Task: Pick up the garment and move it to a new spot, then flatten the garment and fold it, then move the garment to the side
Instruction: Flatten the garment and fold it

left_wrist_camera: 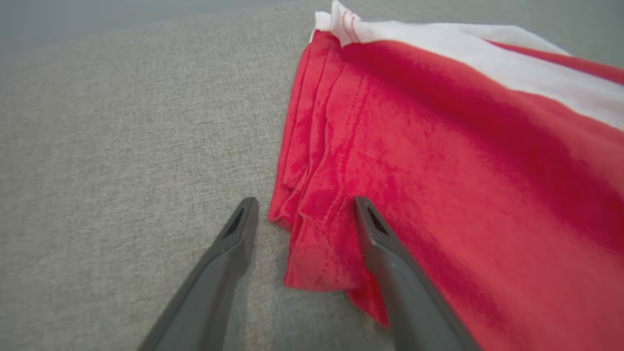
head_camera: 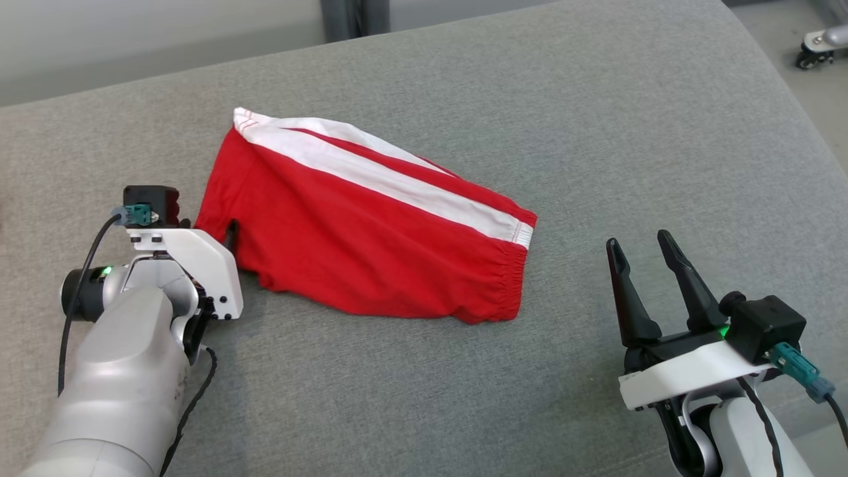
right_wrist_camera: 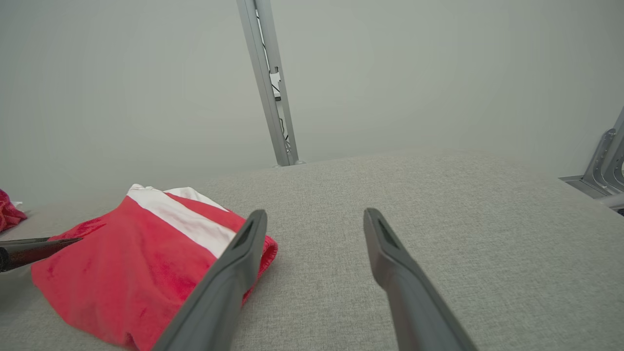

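I judge I'm at the flattening step: the red shorts (head_camera: pixel 371 232) lie on the grey cushion (head_camera: pixel 596 119), my left claw (left_wrist_camera: pixel 302 207) spread wide astride their corner, my right claw (head_camera: pixel 639 242) open and well apart, so next I must pinch that corner

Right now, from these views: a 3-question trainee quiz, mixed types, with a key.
1. True or false: the right gripper is shut on the red garment.
2. Pick one. The left gripper is:
A) open, one finger over the garment's edge, the other beside it
B) shut on the garment's waistband
C) shut, well away from the garment
3. Fill in: the broad stripe along the garment is ____ in colour.

Key: 1 false (it is open and apart from the garment); 2 A; 3 white.
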